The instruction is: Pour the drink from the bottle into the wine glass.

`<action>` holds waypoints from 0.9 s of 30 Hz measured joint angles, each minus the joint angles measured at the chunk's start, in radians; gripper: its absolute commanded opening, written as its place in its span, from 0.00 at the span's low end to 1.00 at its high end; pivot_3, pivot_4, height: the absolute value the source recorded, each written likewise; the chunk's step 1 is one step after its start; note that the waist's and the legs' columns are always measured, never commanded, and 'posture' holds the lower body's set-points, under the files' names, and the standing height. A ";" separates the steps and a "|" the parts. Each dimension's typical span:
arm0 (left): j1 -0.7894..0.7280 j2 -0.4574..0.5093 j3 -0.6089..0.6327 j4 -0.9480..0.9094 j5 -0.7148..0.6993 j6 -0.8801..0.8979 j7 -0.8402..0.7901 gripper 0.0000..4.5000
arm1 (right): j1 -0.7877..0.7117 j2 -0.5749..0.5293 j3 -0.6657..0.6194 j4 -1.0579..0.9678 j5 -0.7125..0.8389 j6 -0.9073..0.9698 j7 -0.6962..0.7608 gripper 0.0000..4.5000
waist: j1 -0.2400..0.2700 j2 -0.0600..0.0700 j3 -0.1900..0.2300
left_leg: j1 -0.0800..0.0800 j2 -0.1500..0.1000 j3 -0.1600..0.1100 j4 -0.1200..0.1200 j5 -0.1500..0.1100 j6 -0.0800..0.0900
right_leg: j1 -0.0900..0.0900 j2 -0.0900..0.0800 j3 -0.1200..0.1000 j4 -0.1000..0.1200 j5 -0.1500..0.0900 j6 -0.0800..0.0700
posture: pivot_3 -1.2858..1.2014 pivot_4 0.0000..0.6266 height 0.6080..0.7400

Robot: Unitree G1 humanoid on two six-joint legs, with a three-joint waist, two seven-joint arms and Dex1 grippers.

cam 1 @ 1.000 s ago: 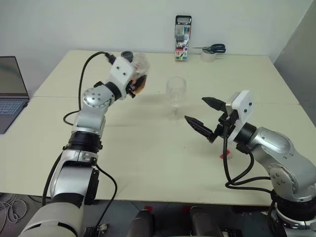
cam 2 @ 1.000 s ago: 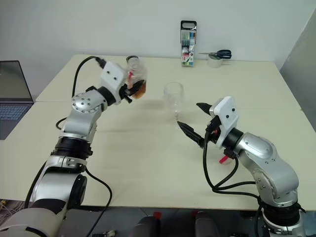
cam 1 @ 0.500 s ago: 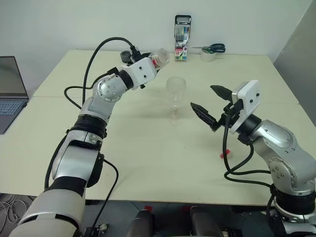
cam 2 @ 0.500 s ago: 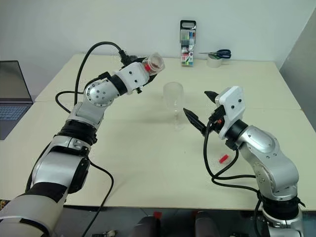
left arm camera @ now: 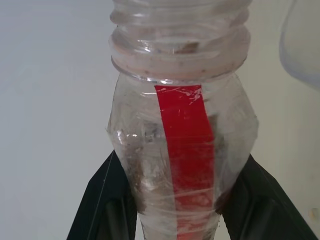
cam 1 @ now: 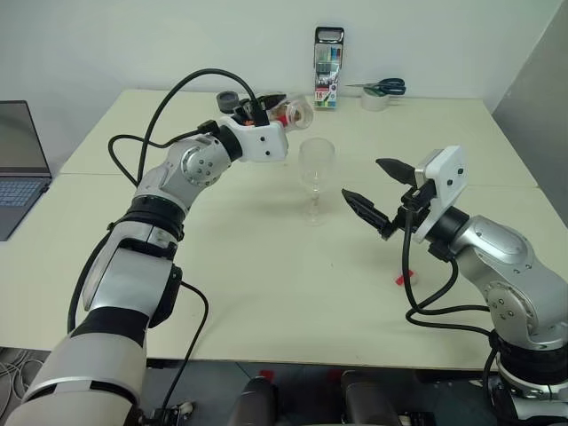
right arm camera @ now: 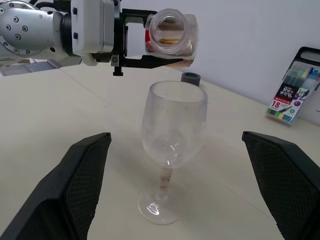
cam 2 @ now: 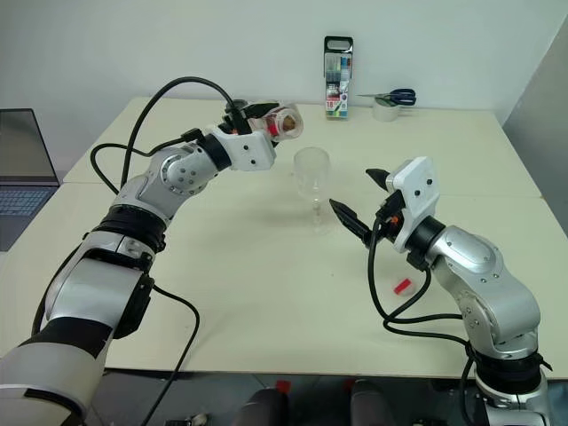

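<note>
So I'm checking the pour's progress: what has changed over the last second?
The left claw, shut on the bottle, swung it toward the wine glass and rolled it from near upright onto its side, its open mouth now level above and beside the rim. The glass holds no drink yet. The wine glass stayed put on the table; the right claw stayed open beside it.

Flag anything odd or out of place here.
A small red piece lies loose on the table near the right arm; it may be the cap, since the bottle, tipped near level in the left claw, is open.
</note>
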 measured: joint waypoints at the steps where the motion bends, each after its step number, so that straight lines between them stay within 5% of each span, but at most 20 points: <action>1: -0.005 0.000 -0.004 0.003 0.009 0.000 0.010 0.39 | 0.000 0.000 0.000 0.000 0.000 0.000 0.000 1.00 | 0.000 0.000 0.000 | 0.000 0.000 0.000 0.000 0.000 0.000 | 0.000 0.000 0.000 0.000 0.000 0.000 | 0.52 0.24 1.00; 27: -0.087 0.010 -0.132 0.085 0.221 -0.016 0.244 0.39 | 0.028 0.033 0.047 -0.027 0.010 0.041 -0.022 1.00 | 0.000 0.000 0.000 | 0.000 0.000 0.000 0.000 0.000 0.000 | 0.000 0.000 0.000 0.001 0.000 0.000 | 0.52 0.24 1.00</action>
